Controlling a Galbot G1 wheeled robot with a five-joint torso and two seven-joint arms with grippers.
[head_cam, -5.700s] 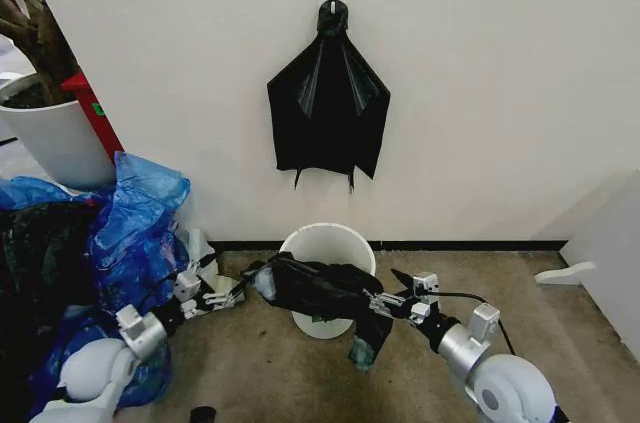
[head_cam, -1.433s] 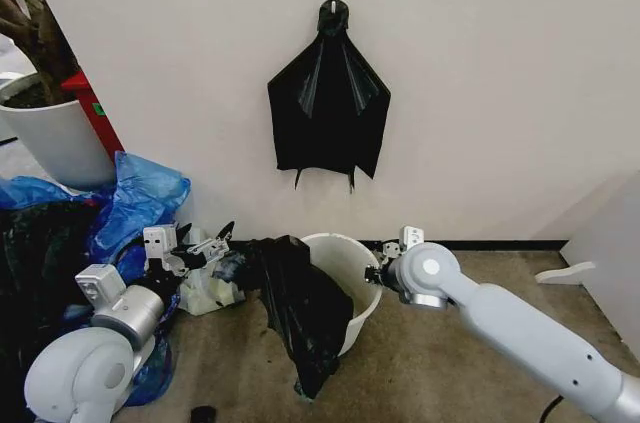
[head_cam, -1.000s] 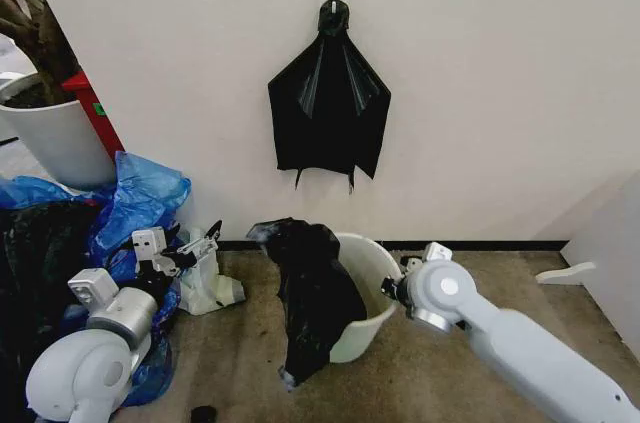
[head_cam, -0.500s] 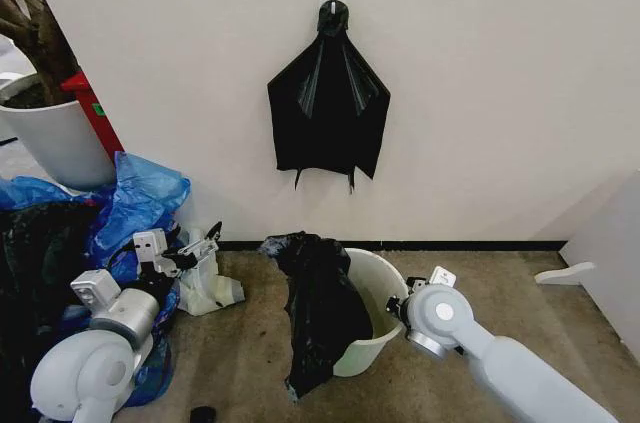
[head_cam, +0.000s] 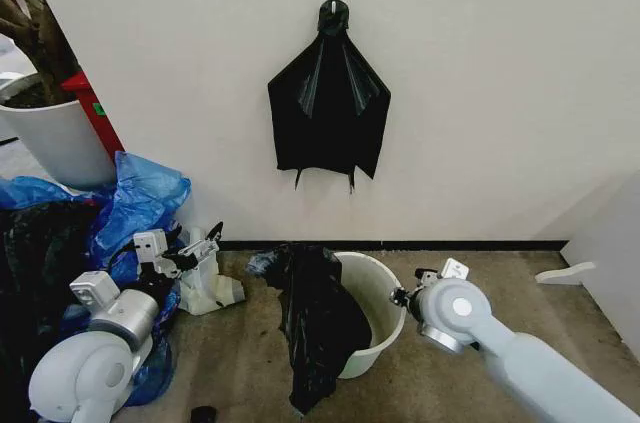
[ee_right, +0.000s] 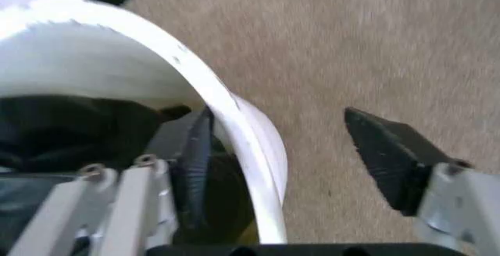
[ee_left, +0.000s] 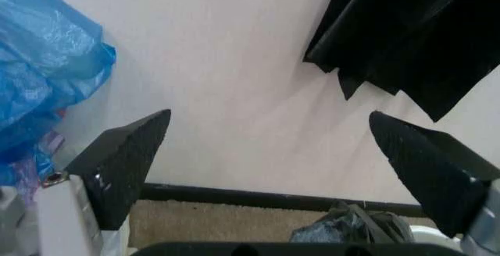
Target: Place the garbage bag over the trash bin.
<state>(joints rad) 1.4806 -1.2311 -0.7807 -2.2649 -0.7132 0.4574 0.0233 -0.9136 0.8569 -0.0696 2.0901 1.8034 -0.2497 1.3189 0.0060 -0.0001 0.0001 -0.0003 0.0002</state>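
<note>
Head view, going left to right: there's a white planter pot [head_cam: 55, 138] at the far left by the wall, with a heap of bright blue plastic bags [head_cam: 135, 208] below it on the floor. The left claw [head_cam: 200, 243] hovers just right of that heap, near a small white object on the floor, and well left of the bin. Left wrist view shows its fingers [ee_left: 125, 165] spread wide apart with nothing between them, pointing at the wall.

Next comes the garbage bag [head_cam: 315, 323]. It's draped over the left side of the trash bin [head_cam: 375, 318], part of it down inside and the rest hanging outside in a wrinkly black mass that reaches the carpet floor [head_cam: 500, 293]. The bin is upright, its mouth facing up, and the right half of its rim is bare white.

On the wall above hangs a black fan-shaped bunch [head_cam: 328, 103] from a hook.

The right claw [head_cam: 405, 295] is at the bin's right rim. Right wrist view shows it open and straddling the rim [ee_right: 250, 133]: one finger [ee_right: 195, 156] inside the bin near the black plastic, the other [ee_right: 390, 156] outside over the carpet, not squeezing the wall.
</note>
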